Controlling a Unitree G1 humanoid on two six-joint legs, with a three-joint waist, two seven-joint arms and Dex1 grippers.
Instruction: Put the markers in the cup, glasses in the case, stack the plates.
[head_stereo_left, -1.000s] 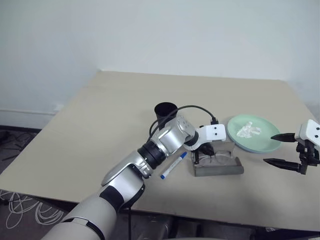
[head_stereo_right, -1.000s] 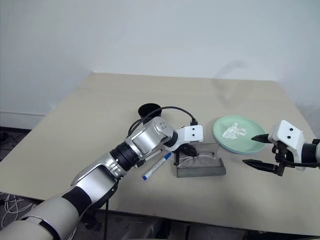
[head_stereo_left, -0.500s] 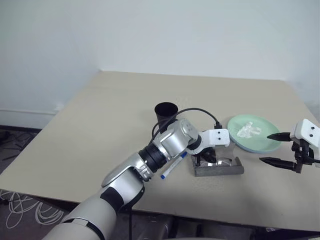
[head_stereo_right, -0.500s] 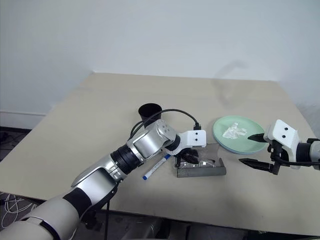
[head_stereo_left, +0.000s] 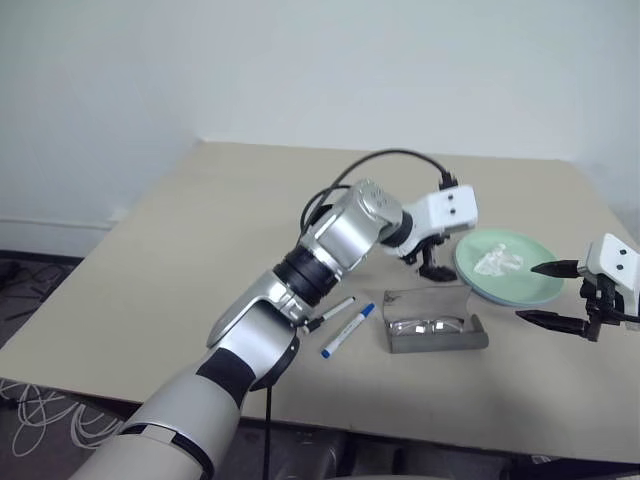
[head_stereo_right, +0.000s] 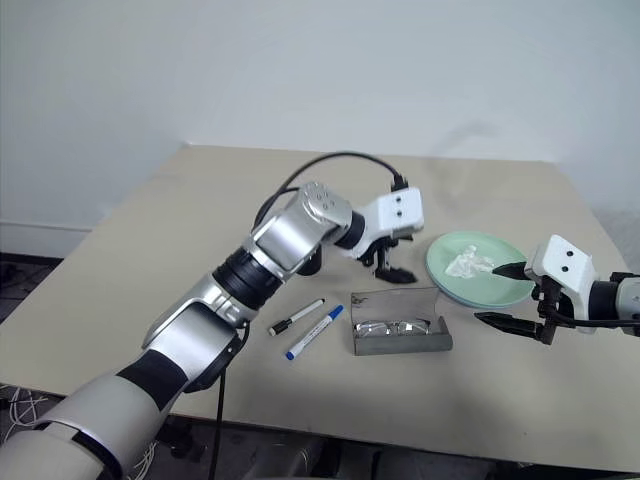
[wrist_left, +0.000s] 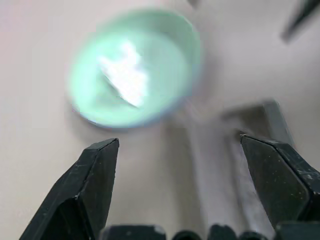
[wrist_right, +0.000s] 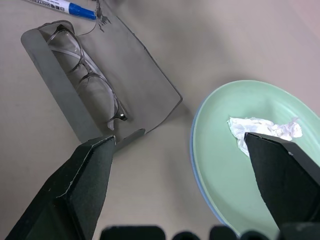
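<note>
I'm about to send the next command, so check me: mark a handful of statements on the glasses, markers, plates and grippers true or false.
1. The glasses lie inside the open case. True.
2. Both markers are already in the cup. False: the blue-capped marker and the black-capped marker lie on the table beside the case.
3. The left gripper is holding the glasses. False: it is open and empty, above the case.
4. A crumpled tissue sits on the mint green plate. True.
5. The right gripper is shut on a plate. False: it is open, near the plate's edge, holding nothing.
</note>
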